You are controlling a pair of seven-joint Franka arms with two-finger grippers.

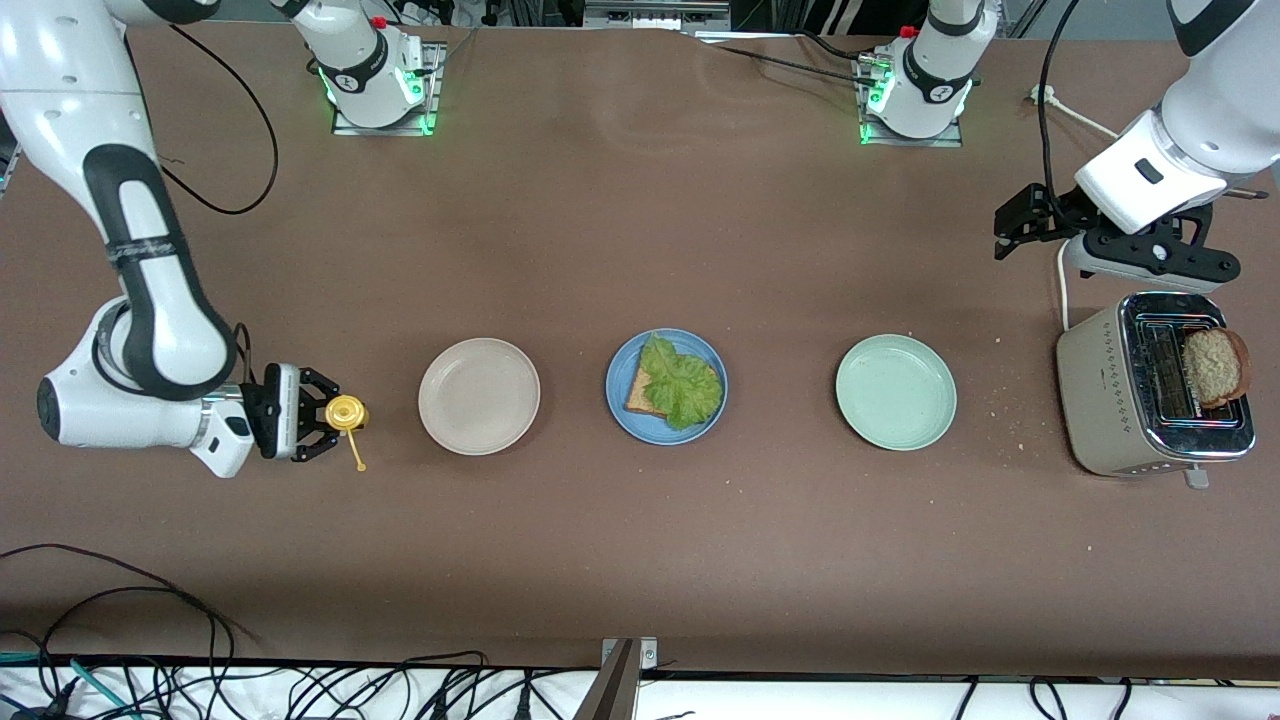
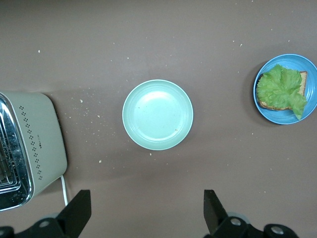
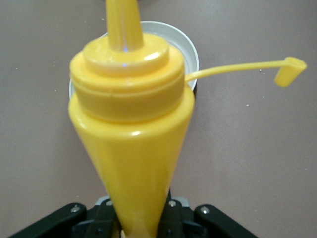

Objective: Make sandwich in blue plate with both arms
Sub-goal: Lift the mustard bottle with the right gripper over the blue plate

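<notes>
Right pincer (image 1: 322, 414), at the right arm's end of the counter (image 1: 640, 560), pinches a yellow bottle (image 3: 130, 148) low on its body; cap off, dangling on its tether. Lift straight and keep it upright until over the blue plate (image 1: 618, 400), where one bread slice (image 1: 640, 397) lies under lettuce (image 1: 682, 382). Left pincer (image 1: 1015, 225) waits spread above the toaster (image 1: 1110, 400), which holds a second slice (image 1: 1214, 366). No legible writing.

Glossy yellow plastic squeeze bottle (image 3: 131, 144); matt brown counter (image 1: 640, 530); matt blue plate (image 1: 620, 400); toaster (image 1: 1110, 400) with shiny chrome top.
</notes>
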